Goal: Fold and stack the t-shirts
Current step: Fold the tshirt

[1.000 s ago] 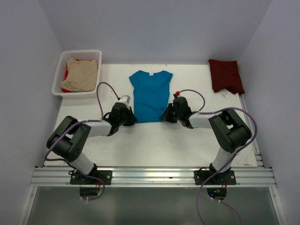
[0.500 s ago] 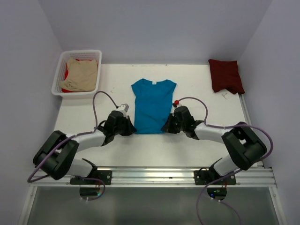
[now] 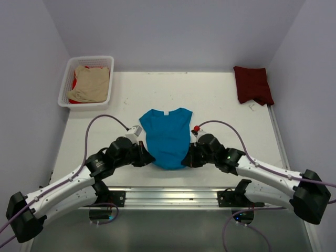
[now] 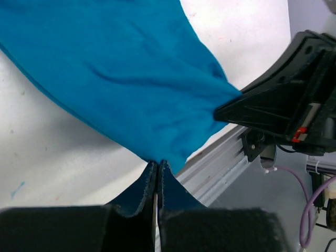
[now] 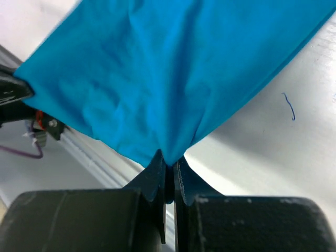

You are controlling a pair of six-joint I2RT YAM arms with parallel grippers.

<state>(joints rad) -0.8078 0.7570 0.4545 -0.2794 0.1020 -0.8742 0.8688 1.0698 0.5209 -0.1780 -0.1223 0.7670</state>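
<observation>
A teal-blue t-shirt (image 3: 165, 136) lies in the middle of the table, neck and white label toward the back, its hem drawn toward the near edge. My left gripper (image 3: 148, 158) is shut on the hem's left corner (image 4: 157, 157). My right gripper (image 3: 186, 160) is shut on the hem's right corner (image 5: 167, 152). Between them the hem (image 3: 168, 164) hangs above the table. A dark maroon t-shirt (image 3: 253, 85) lies folded at the back right. Beige (image 3: 90, 83) and red (image 3: 75, 83) t-shirts fill the basket.
A white lattice basket (image 3: 66, 79) stands at the back left corner. The aluminium rail (image 3: 173, 195) runs along the near edge under both arms. Grey walls close in the table on three sides.
Both grippers have pulled the teal shirt's hem toward the near edge; the whole shirt slid forward. Both arms have stretched out and raised the hem. The left gripper closed on the hem during this second.
</observation>
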